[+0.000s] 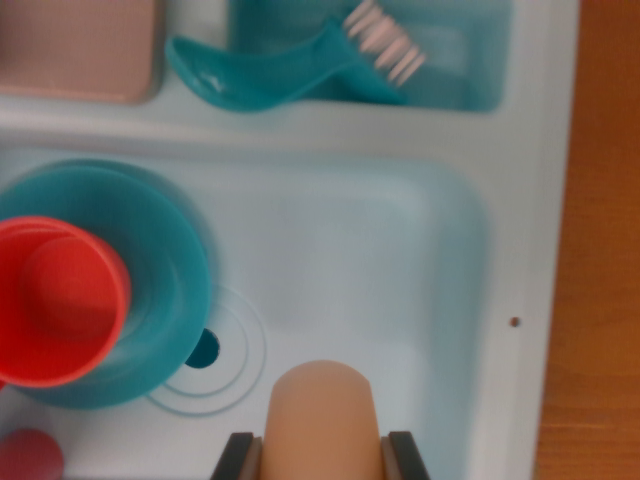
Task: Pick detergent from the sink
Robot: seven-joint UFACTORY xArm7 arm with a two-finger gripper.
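Observation:
The detergent (322,415) is a peach-coloured bottle with a rounded end, seen at the bottom middle of the wrist view, above the pale blue sink (350,250). My gripper (322,460) holds it. One dark finger (237,458) presses its left side and the other (405,456) its right side. The bottle's lower part runs off the bottom edge of the picture. It looks large and blurred, close to the camera.
A teal bowl (165,250) with a red cup (55,300) in it sits in the sink's left part, beside the drain hole (202,348). A teal brush (280,70) and a pink block (75,45) lie beyond the sink. Wooden counter (600,240) runs along the right.

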